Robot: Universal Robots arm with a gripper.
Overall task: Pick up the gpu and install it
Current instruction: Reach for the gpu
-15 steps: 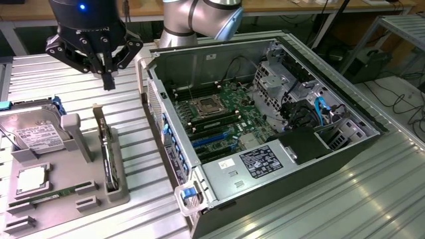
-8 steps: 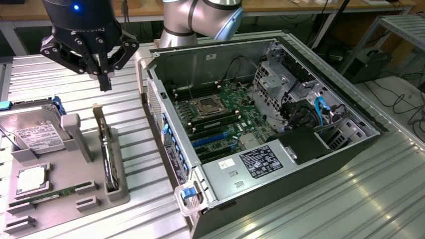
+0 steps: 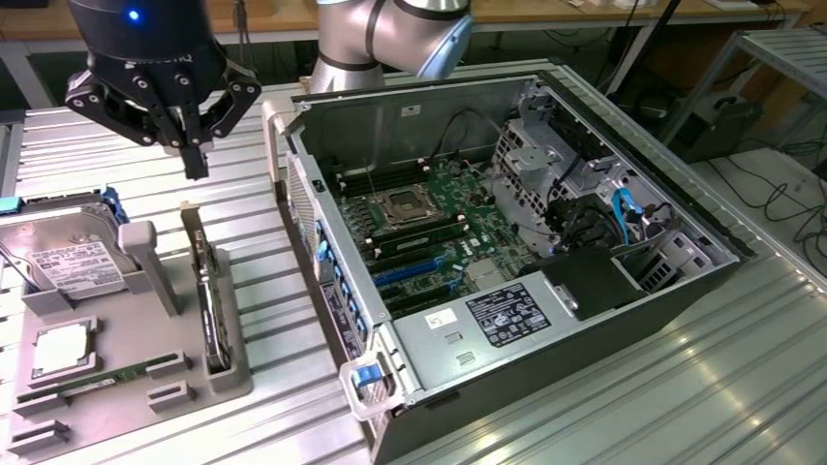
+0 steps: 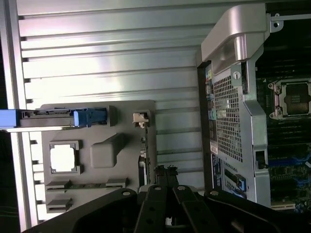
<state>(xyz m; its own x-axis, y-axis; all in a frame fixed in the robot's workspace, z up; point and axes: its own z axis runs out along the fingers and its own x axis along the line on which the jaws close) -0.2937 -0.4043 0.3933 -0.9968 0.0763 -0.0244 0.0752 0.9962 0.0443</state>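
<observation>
1. Gpu is standing on edge in the grey holder, just below my claw, slightly aside.
2. Its long edge is stretching away beneath my fingertips.
3. My jaws are pressing together, gripping nothing.

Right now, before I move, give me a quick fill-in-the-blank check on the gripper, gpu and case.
1. The gripper is ___ and holds nothing.
2. The gpu stands on its ___ in the tray.
3. The case lies with its upper side ___.
Missing words: shut; edge; open.
</observation>
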